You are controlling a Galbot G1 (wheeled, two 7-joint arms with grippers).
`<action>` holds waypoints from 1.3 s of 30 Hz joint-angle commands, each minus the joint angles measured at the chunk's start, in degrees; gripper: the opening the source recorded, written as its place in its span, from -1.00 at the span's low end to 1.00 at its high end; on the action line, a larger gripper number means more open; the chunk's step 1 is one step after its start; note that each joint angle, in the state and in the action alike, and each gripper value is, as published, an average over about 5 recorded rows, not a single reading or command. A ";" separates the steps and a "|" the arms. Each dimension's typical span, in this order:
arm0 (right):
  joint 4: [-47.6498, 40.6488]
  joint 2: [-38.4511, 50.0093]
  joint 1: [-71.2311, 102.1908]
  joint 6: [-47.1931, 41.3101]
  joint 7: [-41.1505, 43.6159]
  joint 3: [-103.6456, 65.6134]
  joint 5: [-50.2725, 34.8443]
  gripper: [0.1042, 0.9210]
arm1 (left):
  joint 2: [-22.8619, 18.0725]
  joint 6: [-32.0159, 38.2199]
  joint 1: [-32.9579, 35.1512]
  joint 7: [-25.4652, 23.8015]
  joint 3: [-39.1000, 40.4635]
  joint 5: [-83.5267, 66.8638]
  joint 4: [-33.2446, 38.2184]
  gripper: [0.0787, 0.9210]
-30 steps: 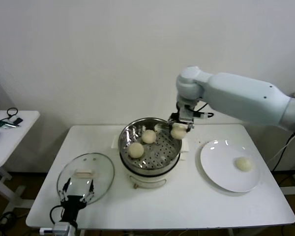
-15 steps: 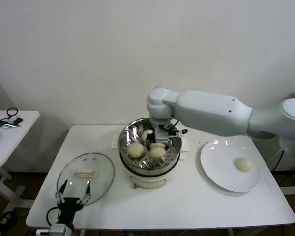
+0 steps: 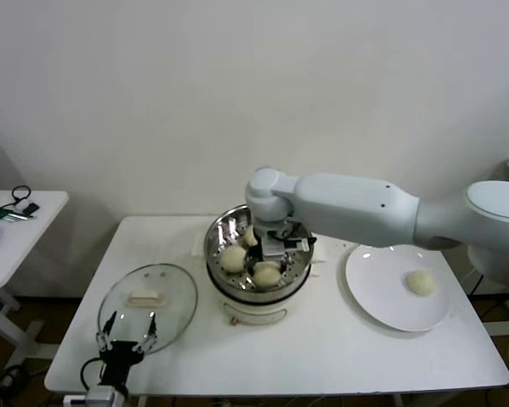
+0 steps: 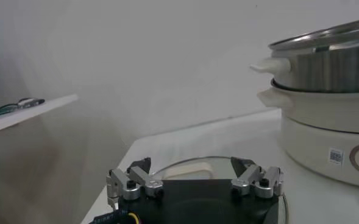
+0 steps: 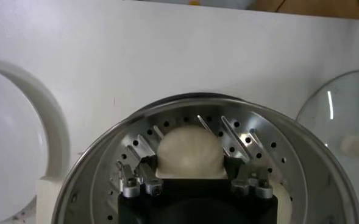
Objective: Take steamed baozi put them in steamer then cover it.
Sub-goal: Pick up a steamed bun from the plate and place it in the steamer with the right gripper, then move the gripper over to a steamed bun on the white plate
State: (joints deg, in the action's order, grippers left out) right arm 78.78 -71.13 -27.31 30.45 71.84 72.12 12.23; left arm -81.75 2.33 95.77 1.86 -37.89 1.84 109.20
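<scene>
The steel steamer (image 3: 216, 240) stands on its cream pot base mid-table. My right gripper (image 3: 271, 259) is down inside the steamer (image 5: 277, 152), its pads against the two sides of a baozi (image 5: 189, 152) that rests on the perforated floor. Two more baozi (image 3: 233, 258) (image 3: 250, 235) lie in the basket beside it. A further baozi (image 3: 421, 282) sits on the white plate (image 3: 382, 297). The glass cover (image 3: 148, 297) lies flat at the table's front left. My left gripper (image 3: 129, 326) hovers open at its near edge, and the cover (image 4: 185, 162) shows just beyond the left gripper (image 4: 191, 167).
The pot base (image 4: 325, 146) rises close beside the left arm. A small white side table (image 3: 17, 229) with cables stands off to the left. Bare tabletop lies in front of the pot and between it and the plate.
My right arm swung left from the steamer's far right rim and lowered the baozi into the basket. The left arm has barely moved.
</scene>
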 commanded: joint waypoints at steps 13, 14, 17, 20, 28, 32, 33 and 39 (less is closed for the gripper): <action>0.34 1.10 -0.66 0.39 0.20 -2.95 1.22 0.76 | 0.03 0.08 0.31 0.03 0.13 0.32 0.13 0.77; 0.47 1.73 -1.18 0.29 0.21 -3.06 0.84 0.76 | 0.03 0.04 0.38 0.03 0.18 0.36 0.30 0.77; 0.47 4.29 -3.19 -0.30 0.24 -3.13 -0.94 0.76 | -0.01 -0.12 0.48 0.03 0.36 0.59 0.90 0.77; -0.11 7.74 -5.94 -2.20 -0.11 -2.74 -3.80 0.76 | -0.04 -0.28 0.47 0.04 0.68 0.87 1.37 0.77; -4.93 18.33 -15.04 -15.20 -12.03 6.59 -18.52 0.76 | 0.46 -0.21 0.92 0.02 1.43 1.43 1.85 0.77; -7.51 23.25 -17.46 -21.22 -10.14 9.46 -25.28 0.76 | 0.75 -0.21 1.03 0.02 1.64 1.44 2.15 0.77; -7.95 24.50 -17.85 -22.57 -9.64 10.17 -26.89 0.76 | 0.79 -0.20 1.08 0.02 1.68 1.44 2.18 0.77; -8.58 33.52 -13.54 -30.10 -8.78 10.32 -30.75 0.76 | 0.91 -0.09 1.34 -0.01 1.78 1.46 2.05 0.77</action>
State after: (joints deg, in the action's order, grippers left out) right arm 72.58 -49.47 -40.45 11.88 64.57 79.07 -8.63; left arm -80.85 2.25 97.07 1.89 -36.11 3.23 111.23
